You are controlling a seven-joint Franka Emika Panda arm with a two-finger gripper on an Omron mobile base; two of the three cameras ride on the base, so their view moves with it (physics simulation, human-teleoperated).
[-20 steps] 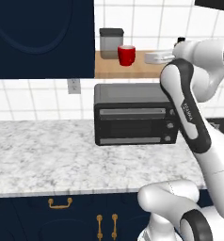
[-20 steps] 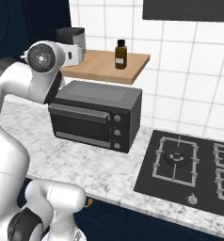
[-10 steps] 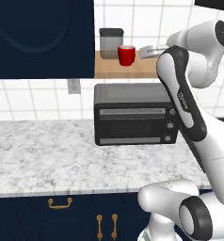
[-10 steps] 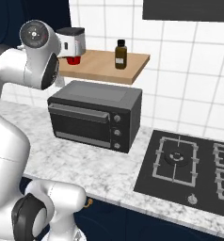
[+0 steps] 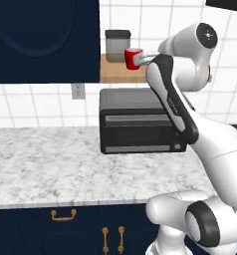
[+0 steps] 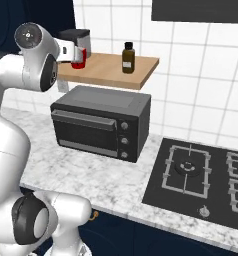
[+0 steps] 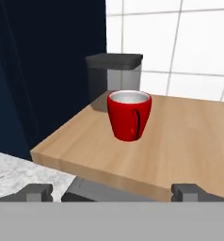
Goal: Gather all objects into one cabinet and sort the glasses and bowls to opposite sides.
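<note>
In the hand view only the two fingertips (image 7: 36, 192) of the pincer (image 7: 114, 192) rise above the bottom edge, and the canister (image 7: 115, 81) beyond them is partly covered by the red cup (image 7: 129, 115) standing in front. In the left base view the arm hides the cup's right side (image 5: 132, 58), so whether the pincer touches it cannot be told. In the right base view the pincer (image 6: 76, 52) covers most of the cup (image 6: 79, 64), and the cabinet (image 6: 33, 15) behind it is cut off by the top and left edges.
</note>
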